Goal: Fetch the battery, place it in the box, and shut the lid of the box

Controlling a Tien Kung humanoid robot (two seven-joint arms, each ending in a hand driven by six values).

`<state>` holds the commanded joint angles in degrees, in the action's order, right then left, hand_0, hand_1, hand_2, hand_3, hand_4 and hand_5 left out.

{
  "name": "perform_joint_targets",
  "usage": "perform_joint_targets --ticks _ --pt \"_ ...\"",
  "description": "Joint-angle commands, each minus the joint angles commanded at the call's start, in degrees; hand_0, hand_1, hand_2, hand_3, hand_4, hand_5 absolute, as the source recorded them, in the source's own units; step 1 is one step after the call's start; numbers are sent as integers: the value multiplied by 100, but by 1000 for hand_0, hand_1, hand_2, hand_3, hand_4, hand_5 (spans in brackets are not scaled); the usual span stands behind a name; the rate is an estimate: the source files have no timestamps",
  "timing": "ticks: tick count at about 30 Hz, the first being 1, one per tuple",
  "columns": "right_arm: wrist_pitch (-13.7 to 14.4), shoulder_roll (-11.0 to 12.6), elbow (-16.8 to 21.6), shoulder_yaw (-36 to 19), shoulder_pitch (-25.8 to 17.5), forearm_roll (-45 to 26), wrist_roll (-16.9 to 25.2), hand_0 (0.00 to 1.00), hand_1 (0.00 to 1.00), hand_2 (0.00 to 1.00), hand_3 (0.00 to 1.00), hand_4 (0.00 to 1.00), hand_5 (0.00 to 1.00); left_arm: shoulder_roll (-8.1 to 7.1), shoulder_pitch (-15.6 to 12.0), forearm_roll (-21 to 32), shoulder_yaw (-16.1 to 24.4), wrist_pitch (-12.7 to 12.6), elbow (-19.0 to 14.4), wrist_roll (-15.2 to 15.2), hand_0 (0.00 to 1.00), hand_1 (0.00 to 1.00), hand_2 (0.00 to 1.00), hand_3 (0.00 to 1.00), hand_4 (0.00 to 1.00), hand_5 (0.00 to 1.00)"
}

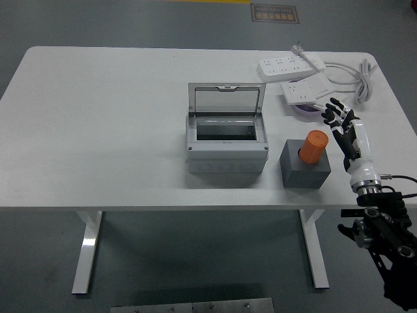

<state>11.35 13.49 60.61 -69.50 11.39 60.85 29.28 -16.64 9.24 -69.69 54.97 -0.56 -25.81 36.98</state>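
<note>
White table (pixel 98 130) is bearing the open box (pixel 227 140), while the right hand (pixel 340 120), fingers spread and empty, is hovering near the rigid, probably smooth orange battery (pixel 313 147) standing in its grey holder (pixel 305 171), best gripped around its exposed upper sides.

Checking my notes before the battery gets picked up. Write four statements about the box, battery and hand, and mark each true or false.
1. The box has its lid raised. True.
2. The orange battery lies inside the box. False: it stands in the grey holder beside the box.
3. The right hand grips the battery. False: its fingers are spread and hold nothing.
4. Two power strips lie at the table's far right. True.
</note>
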Motion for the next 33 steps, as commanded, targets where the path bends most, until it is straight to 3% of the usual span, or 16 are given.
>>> perform_joint_targets --ticks 11,12,29,30,33 --pt "-65 29 -66 241 73 29 -106 733 744 778 837 877 645 12 49 -53 23 21 3 0 632 698 573 541 500 2" --pt "-68 33 -66 248 78 35 -113 719 726 753 791 879 564 12 51 -59 27 22 3 0 632 698 573 541 500 2" --pt "-56 59 -162 252 71 119 -159 710 725 742 772 885 509 16 68 -21 -14 9 12 0 632 698 573 541 500 2" --pt "-53 59 -168 250 71 122 -159 707 721 734 735 858 387 17 70 -20 -14 8 13 0 632 698 573 541 500 2" --pt "-45 64 -183 255 74 135 -158 707 721 734 735 858 387 19 75 -23 -14 10 15 0 632 698 573 541 500 2"
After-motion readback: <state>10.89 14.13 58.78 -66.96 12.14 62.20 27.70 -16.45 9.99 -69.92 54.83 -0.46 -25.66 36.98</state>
